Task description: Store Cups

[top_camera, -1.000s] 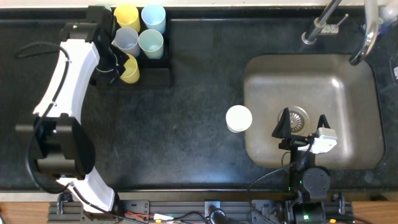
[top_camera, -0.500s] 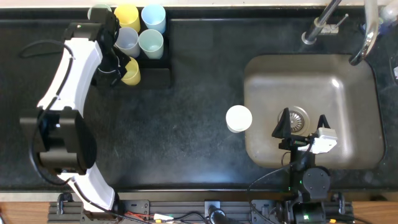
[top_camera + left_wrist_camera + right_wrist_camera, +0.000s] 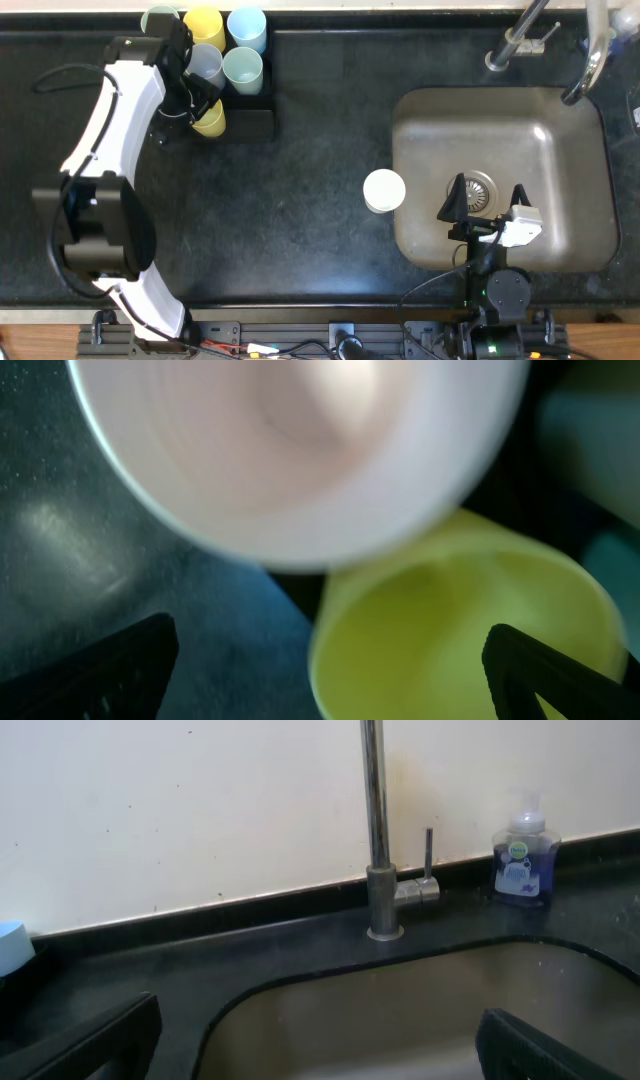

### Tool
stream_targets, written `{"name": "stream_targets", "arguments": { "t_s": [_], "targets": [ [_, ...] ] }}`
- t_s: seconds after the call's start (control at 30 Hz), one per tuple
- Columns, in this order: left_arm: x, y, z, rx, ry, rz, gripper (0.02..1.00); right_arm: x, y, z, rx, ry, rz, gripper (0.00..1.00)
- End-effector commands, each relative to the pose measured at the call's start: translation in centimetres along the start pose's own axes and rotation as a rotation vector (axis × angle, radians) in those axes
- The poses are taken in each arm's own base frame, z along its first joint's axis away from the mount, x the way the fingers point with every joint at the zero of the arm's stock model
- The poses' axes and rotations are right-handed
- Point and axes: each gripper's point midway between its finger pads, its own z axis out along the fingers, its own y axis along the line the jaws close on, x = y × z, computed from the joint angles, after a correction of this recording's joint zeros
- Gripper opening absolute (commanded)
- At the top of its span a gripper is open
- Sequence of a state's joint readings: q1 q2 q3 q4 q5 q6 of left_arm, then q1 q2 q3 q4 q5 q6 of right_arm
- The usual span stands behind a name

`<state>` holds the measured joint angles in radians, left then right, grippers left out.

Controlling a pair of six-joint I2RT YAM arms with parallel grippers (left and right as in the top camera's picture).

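A black cup rack (image 3: pixel 252 124) stands at the counter's back left and holds several cups: yellow, blue, teal and pale ones. My left gripper (image 3: pixel 190 102) is at the rack's front left, open, its fingers wide, one outside and one over the mouth of a yellow cup (image 3: pixel 208 117) that stands in the rack. In the left wrist view that yellow cup (image 3: pixel 450 630) is close below the left gripper (image 3: pixel 330 655), beside a pale cup (image 3: pixel 300 450). A white cup (image 3: pixel 384 190) stands on the counter at the sink's left rim. My right gripper (image 3: pixel 487 197) is open over the sink.
The steel sink (image 3: pixel 550 130) takes up the right side, with the faucet (image 3: pixel 520 38) behind it. The right wrist view shows the faucet (image 3: pixel 375 840) and a soap bottle (image 3: pixel 520 860) by the wall. Dark counter (image 3: pixel 300 220) lies between the rack and the sink.
The left arm shifted a little toward the back of the rack. The yellow cup stays at the rack's front middle. The right arm and the white cup have not moved.
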<state>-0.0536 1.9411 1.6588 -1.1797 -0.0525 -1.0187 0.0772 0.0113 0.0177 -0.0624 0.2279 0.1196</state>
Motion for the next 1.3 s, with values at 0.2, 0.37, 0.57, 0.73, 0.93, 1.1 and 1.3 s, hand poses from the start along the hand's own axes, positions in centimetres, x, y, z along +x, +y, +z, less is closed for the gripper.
{"name": "stream_targets", "arguments": {
  "t_s": [0.2,0.37,0.57,0.73,0.93,1.1,1.3],
  "targets": [
    [5.9,-3.0,-11.2,0.251,-0.171,0.3,1.0,0.2,-0.3,0.0,0.012,-0.004,0.005,0.993],
    [6.6,-0.8,-16.8,0.318,-0.311,0.422,1.0,0.2,-0.3,0.0,0.012,-0.004,0.004,0.998],
    [7.2,8.1,-19.9,0.275,-0.29,0.454,0.998,0.2,-0.3,0.0,0.012,-0.004,0.004,0.998],
    [8.6,15.5,-17.5,0.257,-0.303,0.396,1.0,0.2,-0.3,0.0,0.012,-0.004,0.005,0.998],
    [7.8,12.9,-15.0,0.484,-0.794,0.886,0.998,0.2,-0.3,0.0,0.012,-0.004,0.005,0.998],
    [7.5,9.7,-18.4,0.706,-1.37,0.992,0.998,0.2,-0.3,0.0,0.012,-0.004,0.004,0.998],
    [8.4,10.6,-18.8,0.834,-1.634,0.897,0.998,0.2,-0.3,0.0,0.012,-0.004,0.004,0.998]
  ]
}}
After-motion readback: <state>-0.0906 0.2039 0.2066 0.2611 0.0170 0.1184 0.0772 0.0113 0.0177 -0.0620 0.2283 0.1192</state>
